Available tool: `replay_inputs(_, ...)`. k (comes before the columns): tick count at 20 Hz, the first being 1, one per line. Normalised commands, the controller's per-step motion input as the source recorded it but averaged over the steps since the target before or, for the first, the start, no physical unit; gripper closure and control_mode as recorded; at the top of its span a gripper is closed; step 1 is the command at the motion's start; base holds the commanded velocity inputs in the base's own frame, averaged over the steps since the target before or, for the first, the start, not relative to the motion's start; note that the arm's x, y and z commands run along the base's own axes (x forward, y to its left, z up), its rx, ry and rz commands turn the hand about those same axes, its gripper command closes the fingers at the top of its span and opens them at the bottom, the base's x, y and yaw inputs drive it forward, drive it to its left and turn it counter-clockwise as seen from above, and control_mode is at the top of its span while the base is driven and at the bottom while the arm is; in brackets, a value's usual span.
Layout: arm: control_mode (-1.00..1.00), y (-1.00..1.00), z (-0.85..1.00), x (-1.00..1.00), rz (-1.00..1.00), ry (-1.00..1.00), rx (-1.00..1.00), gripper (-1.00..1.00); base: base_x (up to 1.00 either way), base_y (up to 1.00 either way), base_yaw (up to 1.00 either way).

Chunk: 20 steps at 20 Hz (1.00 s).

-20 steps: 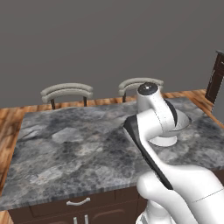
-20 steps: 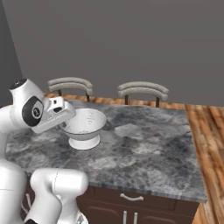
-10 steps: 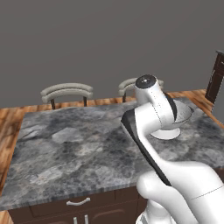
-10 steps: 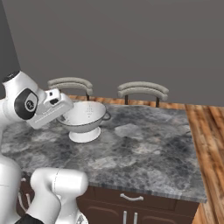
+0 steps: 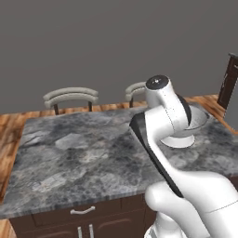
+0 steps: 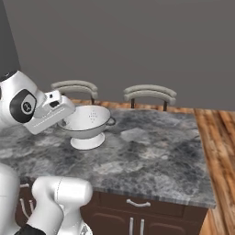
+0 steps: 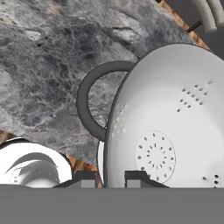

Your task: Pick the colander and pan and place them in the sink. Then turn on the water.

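Step in hand: judged to be carrying the colander [image 6: 88, 125] off toward the sink; pan and water not yet dealt with.
Hand [image 7: 110, 177]: fingers drawn together on the colander's rim, one tip either side of the wall, as the hand view shows.
Colander position: appears lifted just above the grey marble worktop [image 6: 151, 156], bowl roughly upright in the right base view; in the left base view it sits [image 5: 195, 122] behind the arm's wrist, partly hidden.
Colander detail: dark loop handle [image 7: 89, 103] beside the gripped rim; perforations visible inside.
Surroundings: two chairs [image 6: 149, 94] beyond the far edge of the worktop; wooden floor [image 6: 225, 151] to the side.
Technique: rim grip is off-centre, so the bowl may swing or tip. Keep the wrist level, move slowly, hold the ring foot clear of the worktop edge.
Risk: thin wall could slip between the fingers if the arm swings fast.
Release: part the fingers only once the foot rests in the basin.
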Motion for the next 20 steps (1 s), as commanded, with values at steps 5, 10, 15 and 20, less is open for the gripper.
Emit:
replay_inputs(5,1.00,0.00,0.00,0.00,0.00,0.00,0.00,1.00,-0.89,-0.65,-0.02)
replay_inputs(10,1.00,0.00,0.00,0.00,0.00,0.00,0.00,1.00,-0.80,-0.78,-0.14)
replay_inputs(15,1.00,0.00,0.00,0.00,0.00,0.00,0.00,1.00,-0.12,-0.33,-0.54)
replay_inputs(20,1.00,0.00,0.00,0.00,0.00,0.00,0.00,1.00,0.00,-0.12,-0.75)
